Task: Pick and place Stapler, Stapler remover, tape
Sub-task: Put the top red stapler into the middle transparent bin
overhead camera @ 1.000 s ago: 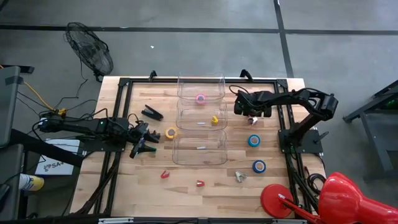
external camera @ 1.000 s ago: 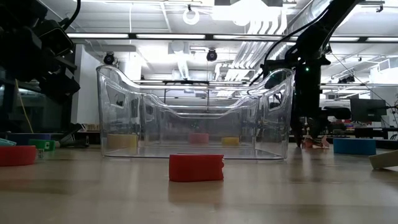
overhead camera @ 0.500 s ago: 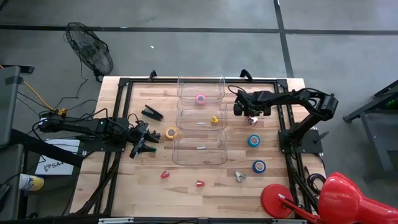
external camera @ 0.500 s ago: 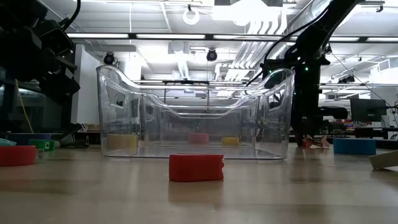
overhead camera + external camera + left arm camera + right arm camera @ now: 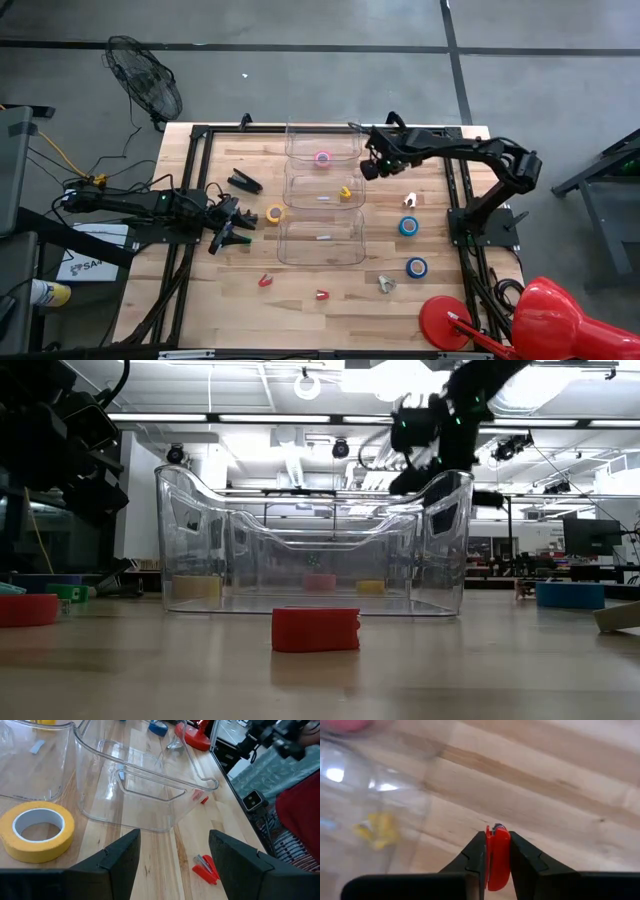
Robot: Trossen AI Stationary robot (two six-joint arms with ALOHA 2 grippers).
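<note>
Your right gripper (image 5: 492,862) is pinching a small red stapler remover (image 5: 497,855) just beside the clear bins (image 5: 323,195), which already hold a pink tape roll (image 5: 322,157) and a yellow piece (image 5: 345,192). Your left gripper (image 5: 232,226) waits spread near the yellow tape (image 5: 274,213); that roll, two blue rolls (image 5: 408,226), the black stapler (image 5: 244,181) and other removers (image 5: 265,281) lie on the table (image 5: 200,300), by my reading more than half remaining.

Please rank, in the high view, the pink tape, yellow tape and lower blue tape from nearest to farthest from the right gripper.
1. Pink tape, in the top bin beside the right gripper.
2. Yellow tape, left of the bins.
3. Lower blue tape, on the table's right side.
</note>
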